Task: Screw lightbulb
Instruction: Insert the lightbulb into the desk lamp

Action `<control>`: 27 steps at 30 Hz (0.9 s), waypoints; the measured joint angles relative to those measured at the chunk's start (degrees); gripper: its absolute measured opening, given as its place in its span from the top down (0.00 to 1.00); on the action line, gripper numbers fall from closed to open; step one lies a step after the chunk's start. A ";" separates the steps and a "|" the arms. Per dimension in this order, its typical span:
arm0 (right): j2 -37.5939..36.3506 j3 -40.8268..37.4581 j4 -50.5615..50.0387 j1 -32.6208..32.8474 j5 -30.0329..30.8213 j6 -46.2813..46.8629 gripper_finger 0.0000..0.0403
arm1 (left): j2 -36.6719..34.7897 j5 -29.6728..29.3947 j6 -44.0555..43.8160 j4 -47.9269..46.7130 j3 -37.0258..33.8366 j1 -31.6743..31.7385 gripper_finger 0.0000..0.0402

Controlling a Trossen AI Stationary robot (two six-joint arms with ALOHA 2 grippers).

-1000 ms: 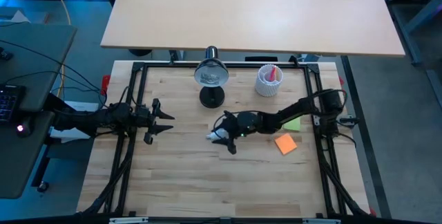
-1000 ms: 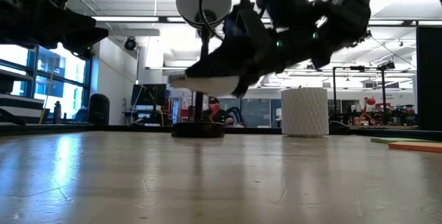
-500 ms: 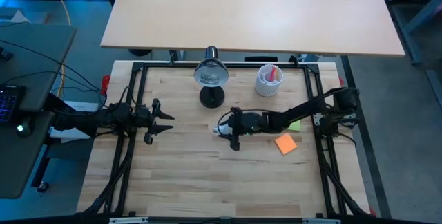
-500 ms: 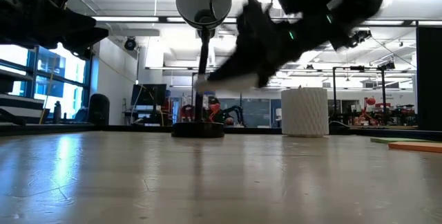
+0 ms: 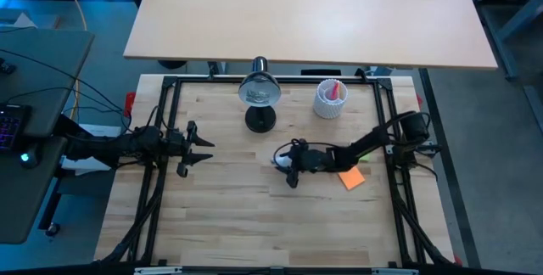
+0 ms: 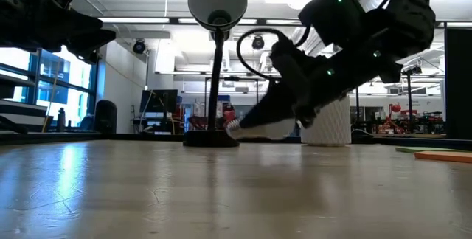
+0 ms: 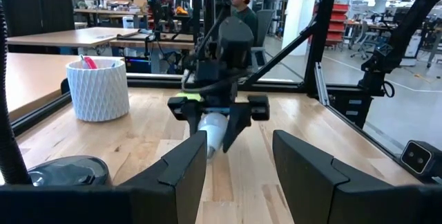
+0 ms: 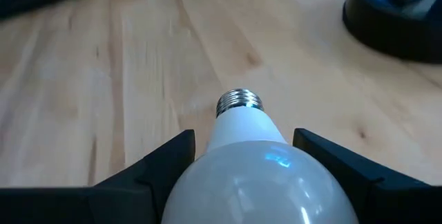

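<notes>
The white lightbulb (image 8: 245, 172) with its silvery screw base (image 8: 239, 103) is held in my right gripper (image 5: 283, 163) near the table's middle, low over the wood. It also shows in the low view (image 6: 267, 127) and in the left wrist view (image 7: 213, 130). The black desk lamp stands on its round base (image 5: 260, 120) at the far side, and its shade (image 6: 217, 1) is high up. My left gripper (image 5: 204, 151) is open and empty at the table's left; it also shows in its own wrist view (image 7: 238, 162). My right gripper pinches the bulb's white glass globe (image 8: 228, 148) between its two fingers (image 8: 155, 165), one on each side. The fingers come nearly level from the table's right, slanting slightly down. The screw base (image 6: 231, 126) points ahead toward the table's left, and the bulb is clear of the table.
A white ribbed cup (image 5: 330, 98) with pens stands at the far right, beside the lamp. An orange note (image 5: 350, 176) and a green note (image 5: 360, 152) lie under my right arm. A person in an orange hat (image 7: 242, 3) is beyond the table.
My right gripper has drawn back toward the table's right edge and gone down with the bulb. The bulb now hangs low over the wood, below the lamp's shade, its screw base still pointing toward the table's left.
</notes>
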 joint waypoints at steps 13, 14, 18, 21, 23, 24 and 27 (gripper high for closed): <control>-0.05 0.00 -7.38 0.06 -0.48 -7.40 0.37 | 0.00 -0.02 0.00 -0.01 0.01 -0.02 0.60; -0.05 -0.01 -7.70 0.06 -0.97 -7.89 0.36 | 0.00 -0.01 0.00 -0.01 0.01 -0.01 0.60; -0.03 -0.04 -8.64 -0.34 -2.21 -9.56 0.31 | 0.00 0.00 0.00 -0.01 0.00 -0.01 0.60; -0.03 -0.02 -9.33 -0.35 -2.53 -9.99 0.29 | 0.00 -0.02 0.00 -0.01 0.01 -0.01 0.60; -0.03 0.00 -9.67 -0.26 -2.55 -9.35 0.29 | 0.00 -0.01 0.00 0.00 0.01 0.00 0.60; -0.05 0.00 -9.71 -0.16 -2.72 -9.20 0.29 | 0.00 0.00 0.00 -0.01 0.01 0.00 0.60; -0.05 0.02 -9.83 0.42 -2.23 -9.29 0.29 | 0.00 0.01 0.00 0.00 0.01 -0.01 0.60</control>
